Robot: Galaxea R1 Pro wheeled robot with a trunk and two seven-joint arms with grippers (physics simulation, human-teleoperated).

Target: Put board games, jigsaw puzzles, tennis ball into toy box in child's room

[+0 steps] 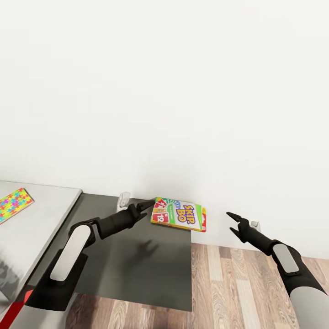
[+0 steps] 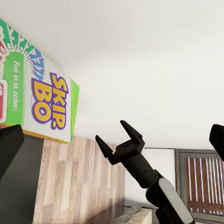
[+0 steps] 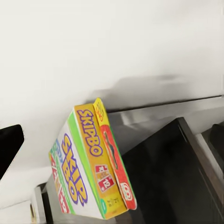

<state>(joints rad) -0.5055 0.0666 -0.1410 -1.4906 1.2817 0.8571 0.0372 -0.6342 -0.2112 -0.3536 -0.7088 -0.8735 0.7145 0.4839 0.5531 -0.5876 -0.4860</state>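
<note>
The Skip-Bo board game (image 1: 180,214), a yellow, green and red box, rests tilted on the far end of the dark grey cabinet part of the table (image 1: 137,265). My left gripper (image 1: 151,205) reaches it from the left, one fingertip at the box's near corner. In the left wrist view the box (image 2: 46,102) lies against one finger (image 2: 9,149), and the fingers stand wide apart with nothing between them. My right gripper (image 1: 230,222) is open in the air over the floor, a little right of the box (image 3: 93,168). A jigsaw puzzle (image 1: 13,204) lies on the light grey top.
A plain white wall (image 1: 183,91) runs close behind the table. Wood-plank floor (image 1: 237,288) lies right of the cabinet's end. A white wall socket (image 1: 124,198) sits just above the cabinet top. The light grey top (image 1: 41,224) stretches left.
</note>
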